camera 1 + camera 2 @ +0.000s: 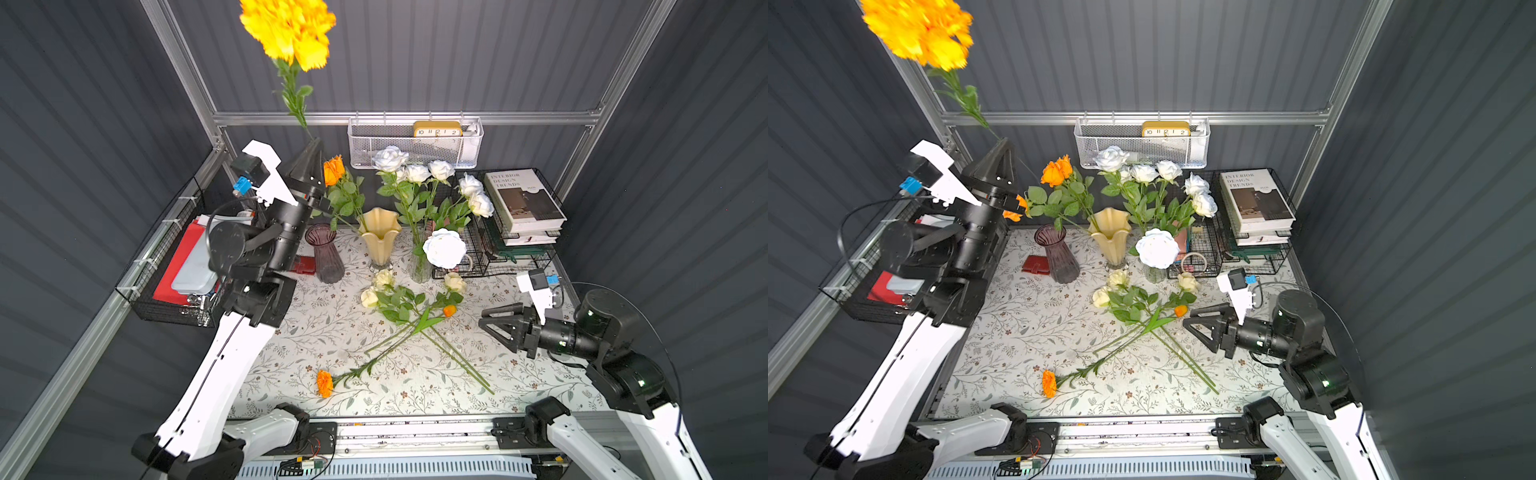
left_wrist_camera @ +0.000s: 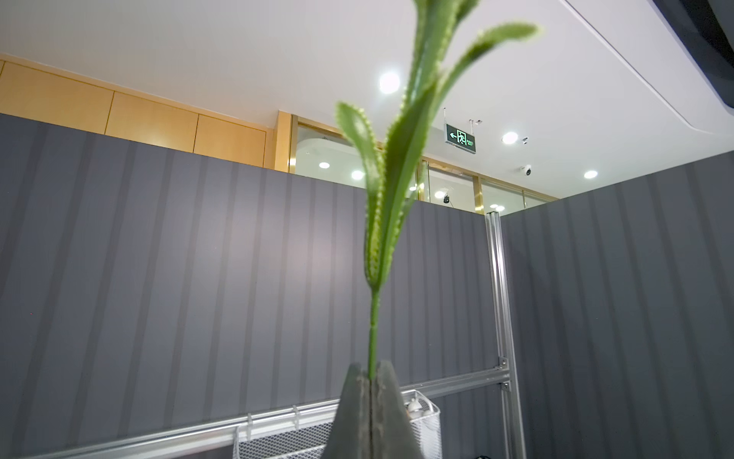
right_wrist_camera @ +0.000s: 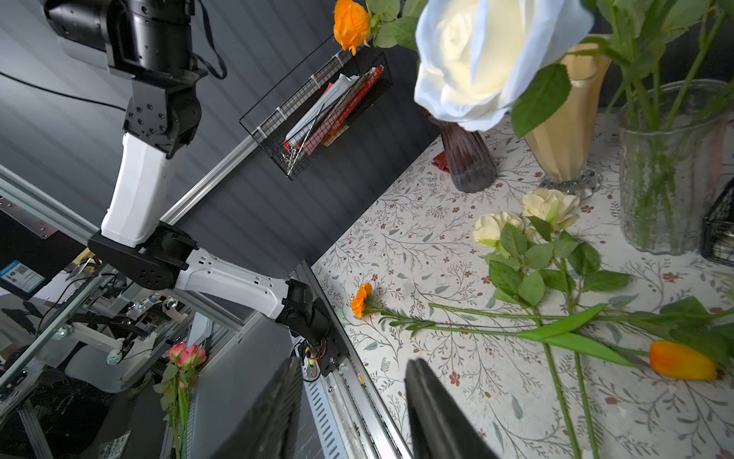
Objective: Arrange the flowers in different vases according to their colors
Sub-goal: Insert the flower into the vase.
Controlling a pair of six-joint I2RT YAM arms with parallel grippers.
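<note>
While clenched on the stem (image 2: 372,326) of the held marigold (image 1: 291,29), points the left claw (image 1: 312,143) steeply upward at left of centre in both top views, putting the blurred yellow-orange bloom in the upper left of the frame, well above the desk (image 1: 307,332). Confirms the grip in the left wrist view: fingers (image 2: 351,409) pressed together, stem rising from between them. Shows the right claw (image 1: 484,322) released at right of centre, jaws apart with nothing between them in the right wrist view, tips turned toward the loose flowers and apart from them. Finds, mid frame on the desk, three cream-yellow roses (image 1: 384,278) and a small orange bud (image 1: 449,310) over crossed stems, and lower down a second marigold (image 1: 325,383) lying flat, bloom at the lower left of the desk. Lines up three vases behind these: purple vase (image 1: 328,257) at left, cream-yellow vase (image 1: 380,241) in the middle holding orange roses (image 1: 334,170), clear glass vase (image 1: 420,266) to its right holding white roses (image 1: 417,172).
</note>
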